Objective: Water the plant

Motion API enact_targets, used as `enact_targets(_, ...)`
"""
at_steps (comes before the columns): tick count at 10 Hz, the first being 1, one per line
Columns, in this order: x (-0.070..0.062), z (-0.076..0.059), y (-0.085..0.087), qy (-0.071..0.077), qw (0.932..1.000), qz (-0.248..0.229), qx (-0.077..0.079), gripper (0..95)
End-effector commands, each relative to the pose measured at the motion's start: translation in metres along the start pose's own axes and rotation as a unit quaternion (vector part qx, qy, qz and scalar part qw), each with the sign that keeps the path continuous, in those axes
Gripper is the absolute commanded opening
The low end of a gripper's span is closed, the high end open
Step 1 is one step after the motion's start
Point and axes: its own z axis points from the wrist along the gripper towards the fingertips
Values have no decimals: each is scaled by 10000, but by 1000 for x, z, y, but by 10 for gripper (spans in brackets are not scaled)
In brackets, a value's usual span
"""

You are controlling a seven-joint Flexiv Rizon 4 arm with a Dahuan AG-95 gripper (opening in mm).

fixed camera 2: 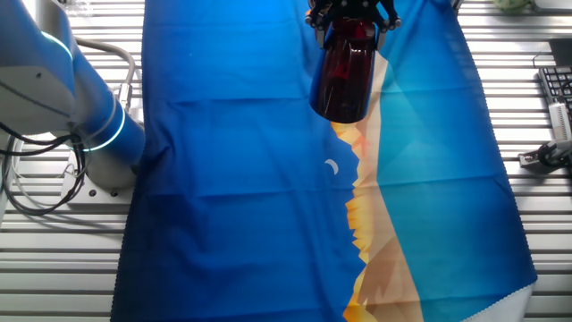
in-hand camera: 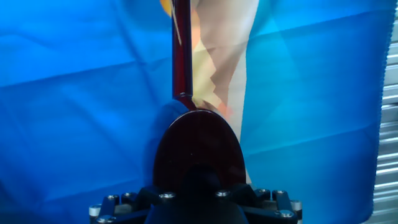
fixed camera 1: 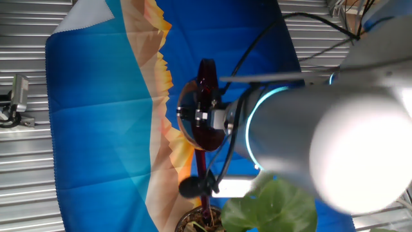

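The plant shows only in one fixed view, at the bottom edge: broad green leaves [fixed camera 1: 278, 205] and the rim of a round pot [fixed camera 1: 195, 223] with dark soil. My gripper [fixed camera 1: 207, 118] is shut on the dark red translucent watering can [fixed camera 1: 205, 96], which hangs over the cloth. The can's thin spout [fixed camera 1: 205, 173] reaches toward the pot and ends near its rim. The other fixed view shows the can [fixed camera 2: 344, 76] under the gripper [fixed camera 2: 351, 12] at the top edge. In the hand view the can's body [in-hand camera: 199, 149] fills the lower middle, and its spout [in-hand camera: 181, 50] runs straight up and away.
A blue cloth with an orange and tan band [fixed camera 2: 223, 179] covers the table. The arm's base [fixed camera 2: 94, 125] stands at the cloth's left side with cables. A keyboard [fixed camera 2: 559, 89] lies at the right edge. A small black object [fixed camera 1: 192, 187] sits beside the spout near the pot.
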Motion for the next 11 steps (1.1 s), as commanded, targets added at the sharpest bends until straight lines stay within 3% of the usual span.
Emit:
enact_targets(1,0,0,0,-236,9997,89,23,0)
enact_targets(4,0,0,1,-490,9986,218,18,0)
enact_targets(6,1,-1,1,-585,9980,257,19,0)
enact_targets(11,8,-4,2,-1279,9905,500,36,0)
